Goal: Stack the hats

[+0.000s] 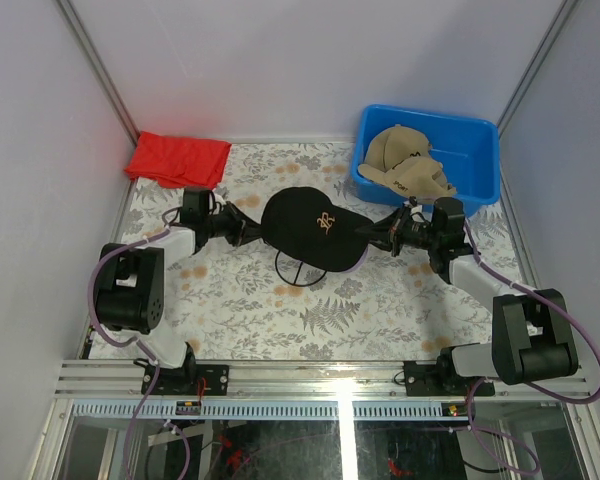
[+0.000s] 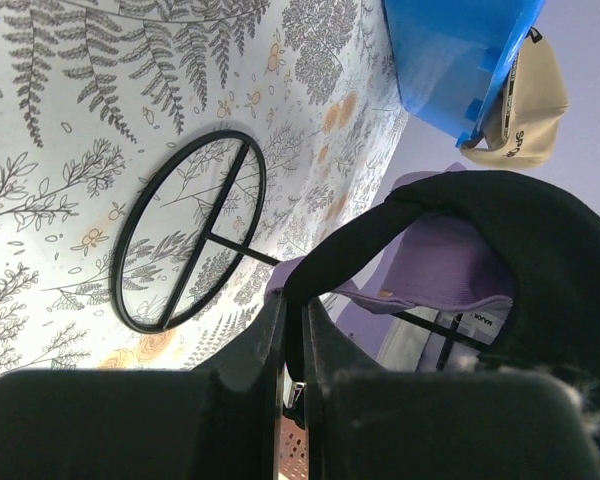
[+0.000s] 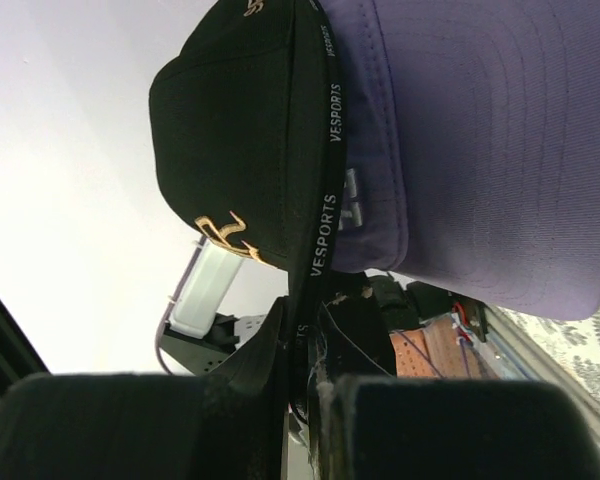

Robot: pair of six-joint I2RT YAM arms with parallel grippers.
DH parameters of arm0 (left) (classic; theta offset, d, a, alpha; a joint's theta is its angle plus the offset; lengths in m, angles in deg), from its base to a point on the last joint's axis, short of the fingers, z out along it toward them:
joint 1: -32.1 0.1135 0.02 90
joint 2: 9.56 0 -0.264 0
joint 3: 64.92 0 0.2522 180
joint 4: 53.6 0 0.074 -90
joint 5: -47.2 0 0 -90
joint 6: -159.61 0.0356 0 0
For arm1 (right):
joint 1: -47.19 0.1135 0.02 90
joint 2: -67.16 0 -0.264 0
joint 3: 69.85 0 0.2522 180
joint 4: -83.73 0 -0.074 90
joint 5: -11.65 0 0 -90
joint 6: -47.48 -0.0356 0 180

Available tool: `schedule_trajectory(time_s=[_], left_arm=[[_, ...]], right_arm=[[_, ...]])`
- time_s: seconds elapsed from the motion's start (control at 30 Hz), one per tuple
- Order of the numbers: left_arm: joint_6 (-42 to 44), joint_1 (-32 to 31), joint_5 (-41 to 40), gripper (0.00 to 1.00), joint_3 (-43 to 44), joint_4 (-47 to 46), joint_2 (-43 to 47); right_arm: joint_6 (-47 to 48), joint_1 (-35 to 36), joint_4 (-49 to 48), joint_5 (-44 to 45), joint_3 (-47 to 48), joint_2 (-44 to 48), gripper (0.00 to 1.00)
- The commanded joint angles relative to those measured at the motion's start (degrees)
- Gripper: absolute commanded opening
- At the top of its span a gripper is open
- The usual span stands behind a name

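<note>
A folded red cloth [image 1: 180, 158] lies on the surface [image 1: 380, 300] well beyond the left end effector [image 1: 252, 230] and plays no part in the job. That end effector is clamped shut on the back edge of the black cap [image 1: 305, 225]; in its wrist view the fingers [image 2: 270, 345] pinch the thin fabric rim, which lifts the crown open like a mouth. Just past them, inside that opening, sits the purple cap [image 2: 430, 265], perched on the wire stand [image 1: 298, 272], whose ring base rests on the surface below the grip. The black cap is judged to be going down over the purple one, so it is held from two opposite sides to keep it spread and level. The right end effector [image 1: 372, 238] is closed on the black cap's brim edge, with the purple brim [image 3: 480, 150] directly beside it on the right. Beyond the right end effector, the blue bin [image 1: 480, 160] holds the tan caps [image 1: 408, 165], not yet stacked.
</note>
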Motion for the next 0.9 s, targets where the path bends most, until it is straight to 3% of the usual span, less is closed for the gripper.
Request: schedule_trajectory(time_s=[0.0, 0.2, 0.5, 0.77, 0.87], left_arm=[[3.73, 0.67, -1.57, 0.00, 3.59, 4.45, -2.18], [5.38, 0.68, -1.59, 0.00, 5.14, 7.07, -2.95], [7.68, 0.75, -2.13, 0.00, 4.67, 10.55, -2.12], [8.70, 0.69, -2.29, 0.00, 4.06, 12.06, -1.48], [8.73, 0.72, -2.07, 0.00, 3.95, 12.42, -1.20]], right_arm=[[9.41, -1.78, 10.96, 2.19, 0.19, -1.16, 0.00], [20.83, -3.08, 20.99, 4.16, 2.15, -3.51, 0.00], [38.88, -4.15, 40.28, 13.76, 12.73, -7.09, 0.14], [42.31, -4.10, 42.40, 18.35, 12.25, -7.95, 0.26], [42.83, -4.12, 42.49, 18.88, 11.97, -7.80, 0.36]])
